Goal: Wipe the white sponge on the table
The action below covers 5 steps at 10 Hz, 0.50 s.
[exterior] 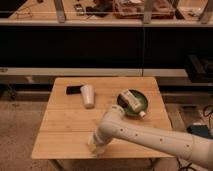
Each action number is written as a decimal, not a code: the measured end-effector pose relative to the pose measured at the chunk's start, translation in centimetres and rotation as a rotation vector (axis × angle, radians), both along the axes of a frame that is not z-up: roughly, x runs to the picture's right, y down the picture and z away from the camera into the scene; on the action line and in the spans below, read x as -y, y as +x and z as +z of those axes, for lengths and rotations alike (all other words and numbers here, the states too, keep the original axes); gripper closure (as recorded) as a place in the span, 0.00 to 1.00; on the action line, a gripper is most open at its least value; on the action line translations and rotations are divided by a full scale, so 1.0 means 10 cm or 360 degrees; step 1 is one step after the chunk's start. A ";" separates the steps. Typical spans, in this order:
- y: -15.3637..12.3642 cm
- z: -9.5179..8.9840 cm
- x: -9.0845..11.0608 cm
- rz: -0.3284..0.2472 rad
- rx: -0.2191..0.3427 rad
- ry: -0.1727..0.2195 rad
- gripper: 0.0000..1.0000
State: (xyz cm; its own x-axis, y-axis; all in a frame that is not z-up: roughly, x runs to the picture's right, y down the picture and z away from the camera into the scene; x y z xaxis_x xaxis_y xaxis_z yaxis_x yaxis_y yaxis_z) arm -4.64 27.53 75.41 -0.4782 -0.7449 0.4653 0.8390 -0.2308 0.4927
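The white sponge [92, 148] looks pinched in my gripper [96, 142], jaws closed on it, pressed to the table [60, 125] right at the front edge, left of the middle. That edge is my worry: a stroke toward it could drag the sponge off the tabletop or peel it from the grip. A wide sweep back risks the arm knocking the white cup [88, 95] or the green bowl [135, 106] further back.
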 end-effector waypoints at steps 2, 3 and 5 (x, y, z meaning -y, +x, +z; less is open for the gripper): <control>0.00 0.34 0.12 -0.0047 -0.0077 0.0029 1.00; 0.03 0.47 0.16 -0.0039 -0.0121 0.0028 1.00; 0.17 0.76 0.34 0.0022 -0.0236 0.0017 1.00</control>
State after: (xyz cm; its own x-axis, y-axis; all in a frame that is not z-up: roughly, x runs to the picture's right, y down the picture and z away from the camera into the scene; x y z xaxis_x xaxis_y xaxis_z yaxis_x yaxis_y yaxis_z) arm -2.91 24.12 82.98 -0.3943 -0.7563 0.5220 0.9056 -0.2233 0.3606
